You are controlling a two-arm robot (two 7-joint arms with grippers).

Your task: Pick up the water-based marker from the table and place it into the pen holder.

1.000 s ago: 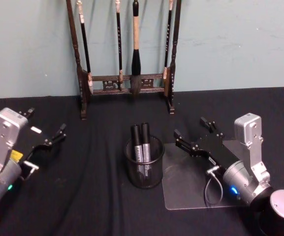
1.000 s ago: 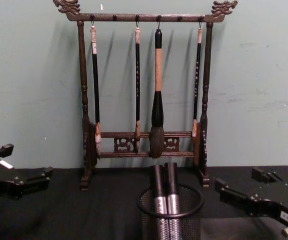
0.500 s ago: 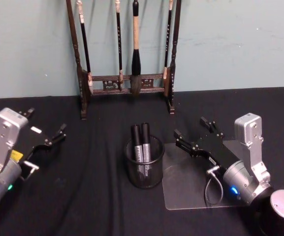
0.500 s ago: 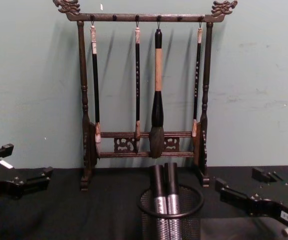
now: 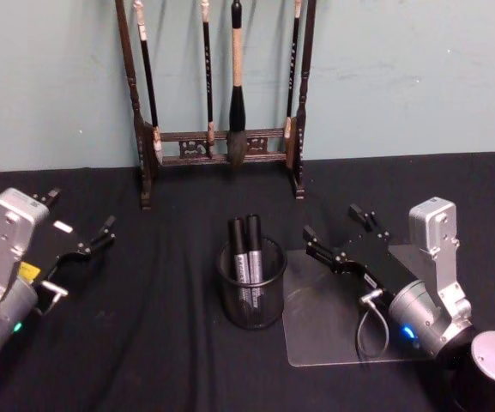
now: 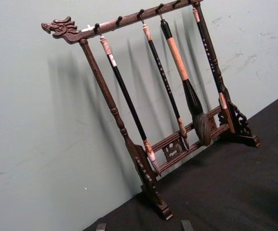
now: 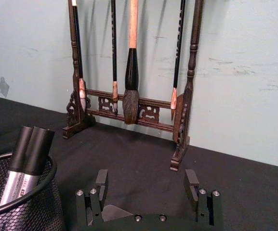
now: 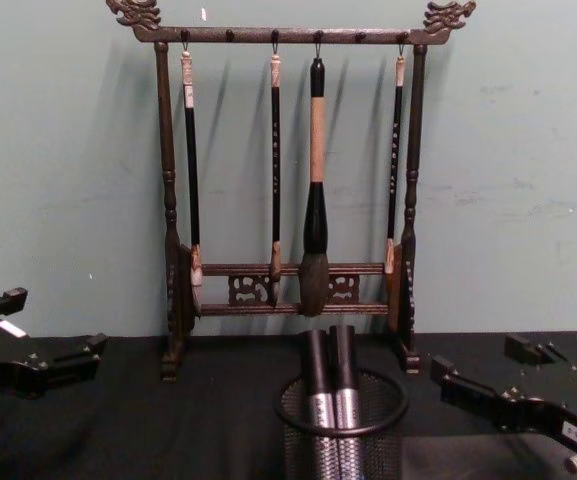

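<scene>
The black mesh pen holder [image 5: 252, 311] stands at the table's middle, with two water-based markers [image 5: 247, 247] upright inside it, black caps up. From the chest view the pen holder [image 8: 380, 448] and its markers [image 8: 328, 392] sit low in the centre. My right gripper [image 5: 331, 221] hovers open to the right of the holder with nothing between its fingers. In its wrist view the right gripper [image 7: 146, 183] faces the rack, with the holder [image 7: 30, 211] close beside it. My left gripper [image 5: 82, 210] is open and empty at the far left, well apart from the holder.
A tall dark wooden rack [image 5: 221, 142] hung with calligraphy brushes stands at the back against the wall. A clear plastic mat [image 5: 324, 330] lies on the black cloth under my right arm.
</scene>
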